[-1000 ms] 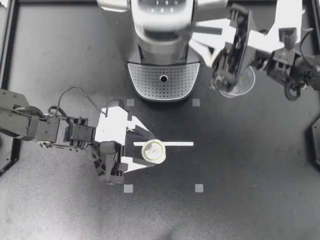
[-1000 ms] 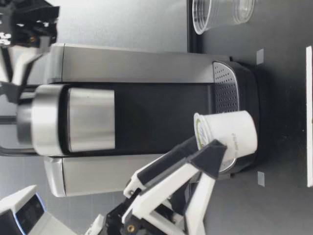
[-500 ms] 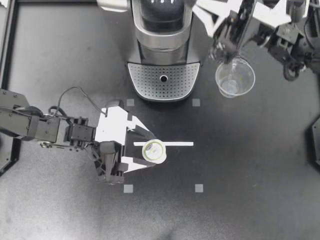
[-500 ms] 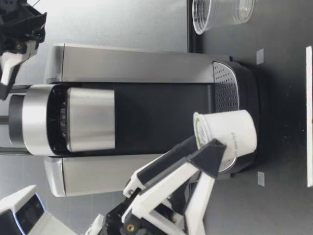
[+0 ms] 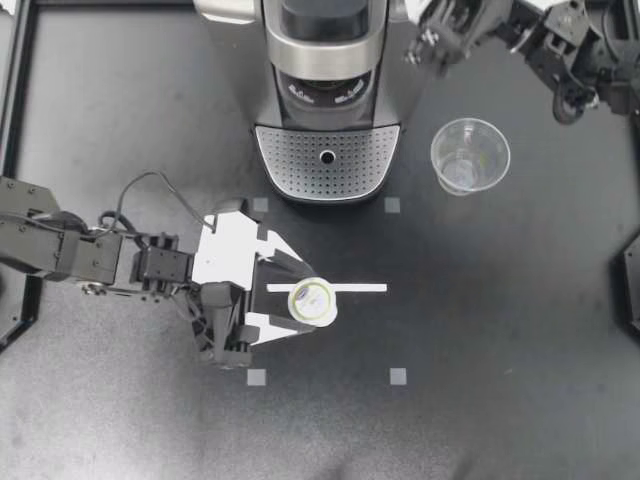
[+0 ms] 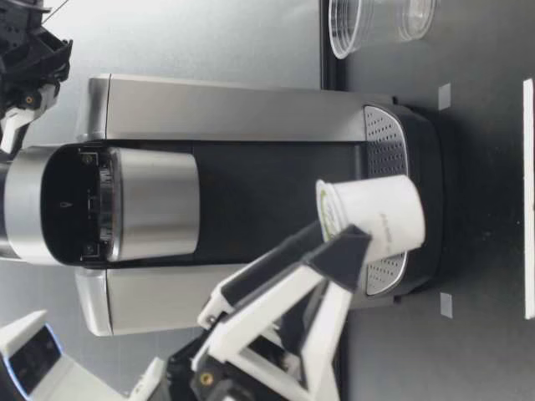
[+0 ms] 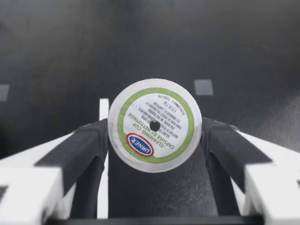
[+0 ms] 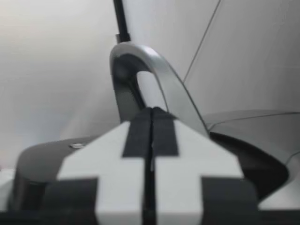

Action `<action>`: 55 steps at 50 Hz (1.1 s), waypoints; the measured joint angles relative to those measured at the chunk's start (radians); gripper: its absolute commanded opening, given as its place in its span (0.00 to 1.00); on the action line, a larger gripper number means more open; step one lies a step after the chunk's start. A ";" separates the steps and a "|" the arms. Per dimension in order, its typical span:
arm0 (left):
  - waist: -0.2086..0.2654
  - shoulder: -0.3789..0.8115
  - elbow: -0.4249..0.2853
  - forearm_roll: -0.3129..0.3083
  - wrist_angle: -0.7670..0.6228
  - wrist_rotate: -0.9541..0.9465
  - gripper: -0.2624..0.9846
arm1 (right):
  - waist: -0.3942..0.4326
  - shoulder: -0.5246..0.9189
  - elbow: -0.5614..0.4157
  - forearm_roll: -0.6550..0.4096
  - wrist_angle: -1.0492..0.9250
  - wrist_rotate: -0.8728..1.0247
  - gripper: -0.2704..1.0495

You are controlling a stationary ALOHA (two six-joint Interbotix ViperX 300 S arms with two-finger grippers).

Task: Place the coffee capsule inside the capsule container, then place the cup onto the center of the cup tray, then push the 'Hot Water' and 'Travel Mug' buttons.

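- White foil-lidded coffee capsule (image 5: 312, 300) is clamped in your left gripper (image 5: 306, 300). It is held clear of the black table (image 5: 520, 330), at 6 o'clock from the silver and black coffee machine (image 5: 325, 60) and over a white tape strip (image 5: 365, 288).
- Step one looks unfinished to me: the capsule is well apart from the machine's dark capsule container (image 6: 63, 200), which stands open and, as far as you can see, has nothing in it.
- Step two is also ahead: the clear plastic cup (image 5: 470, 155) stands on the table at 3 o'clock from the perforated grey cup tray (image 5: 290, 160), near it but not on it.
- Both buttons remain to be pressed; I cannot pick them out on the machine.
- Your right gripper (image 5: 432, 40) hangs at 1 o'clock from the tray, beside the machine's head.
- Only the right wrist view settles its state: the fingers (image 8: 136, 140) are pressed together with nothing between them, and the curved silver handle (image 8: 159, 70) is ahead.
- Only the low view shows you the open container from the side, and it shows the capsule (image 6: 372, 219) lifted, slightly tilted and level with the tray.
- Only the left wrist view proves the grip: the dark pads (image 7: 89, 145) touch the capsule (image 7: 154, 124) from two opposite sides, with its lid facing the camera.
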 measured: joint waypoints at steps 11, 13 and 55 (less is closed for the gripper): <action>0.000 -0.028 -0.049 0.015 0.034 0.029 0.63 | -0.017 0.005 -0.005 -0.002 0.003 0.002 0.26; 0.000 -0.038 -0.061 0.021 0.052 0.046 0.63 | -0.023 0.006 -0.005 0.000 0.002 0.002 0.26; 0.060 -0.296 -0.337 0.407 0.523 0.354 0.63 | 0.038 -0.218 0.143 -0.049 -0.035 0.043 0.26</action>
